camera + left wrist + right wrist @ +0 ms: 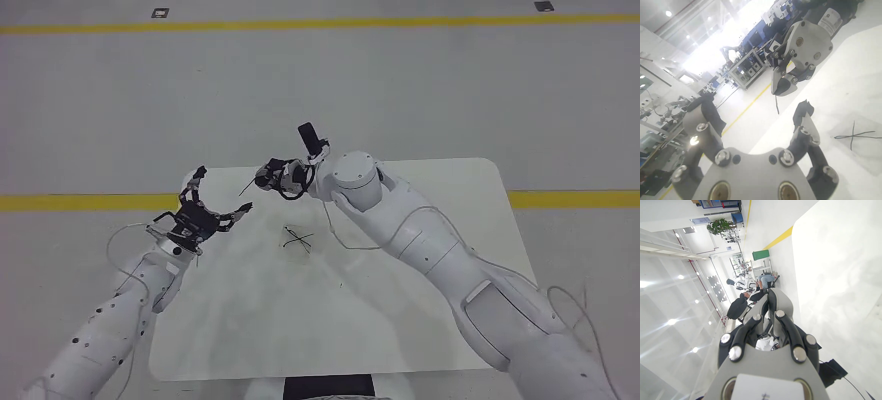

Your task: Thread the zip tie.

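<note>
White table (430,300) lies under both arms in the top view. Over its far left corner the right gripper (264,180) is pinched shut on a thin black zip tie (246,187), whose free end pokes out toward the left gripper (222,192). The left gripper hovers at the table's left edge with its fingers spread wide and nothing between them, near the tie's tip but apart from it. Two loose zip ties (297,238) lie crossed on the table, nearer the robot than either gripper. From the left wrist, the spread fingers frame the right gripper beyond. Its pads are closed on the tie, which juts toward the gap with its tip short of both fingers, and the crossed ties lie flat on the tabletop. From the right wrist, the two fingers press together beside the table's edge. Which end of the tie they grip is hard to tell.
</note>
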### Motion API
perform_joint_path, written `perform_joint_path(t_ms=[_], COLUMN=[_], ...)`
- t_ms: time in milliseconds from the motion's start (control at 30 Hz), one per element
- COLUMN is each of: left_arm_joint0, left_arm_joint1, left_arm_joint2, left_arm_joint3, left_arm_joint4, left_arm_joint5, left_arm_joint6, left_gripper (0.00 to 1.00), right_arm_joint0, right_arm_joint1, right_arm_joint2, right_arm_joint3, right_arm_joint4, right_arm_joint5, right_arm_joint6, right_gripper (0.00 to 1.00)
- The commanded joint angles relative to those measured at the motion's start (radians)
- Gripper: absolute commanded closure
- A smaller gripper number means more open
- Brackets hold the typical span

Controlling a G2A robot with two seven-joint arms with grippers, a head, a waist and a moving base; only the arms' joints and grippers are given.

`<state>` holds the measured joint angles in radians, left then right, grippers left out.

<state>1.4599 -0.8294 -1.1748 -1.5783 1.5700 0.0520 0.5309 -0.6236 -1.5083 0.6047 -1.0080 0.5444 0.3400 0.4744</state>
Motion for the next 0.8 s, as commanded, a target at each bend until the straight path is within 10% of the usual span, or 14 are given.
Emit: perform_joint_path(t_ms=[0,400,767], left_arm_joint0=[-0.01,-0.093,-0.208], left_arm_joint1=[0.018,0.117,0.189], left_arm_joint2=[0.027,0.21,0.404], left_arm_joint3=[0.008,0.021,0.042], left_arm_joint4=[0.0,0.0,0.0], left_arm_joint5=[0.025,0.171,0.288], left_arm_joint6=[0.002,-0.014,-0.038], left_gripper=[0.0,0.39,0.52], right_arm_joint0=[0.001,0.017,0.033], right_arm_joint1=[0.001,-0.004,-0.011], right_arm_joint2=[-0.002,-0.044,-0.078], right_arm_joint3=[0.002,0.03,0.023], right_arm_joint4=[-0.004,0.024,0.043], right_arm_joint5=[0.0,0.0,0.0], right_arm_joint6=[-0.005,-0.038,-0.067], right_gripper=[1.0,1.0,1.0])
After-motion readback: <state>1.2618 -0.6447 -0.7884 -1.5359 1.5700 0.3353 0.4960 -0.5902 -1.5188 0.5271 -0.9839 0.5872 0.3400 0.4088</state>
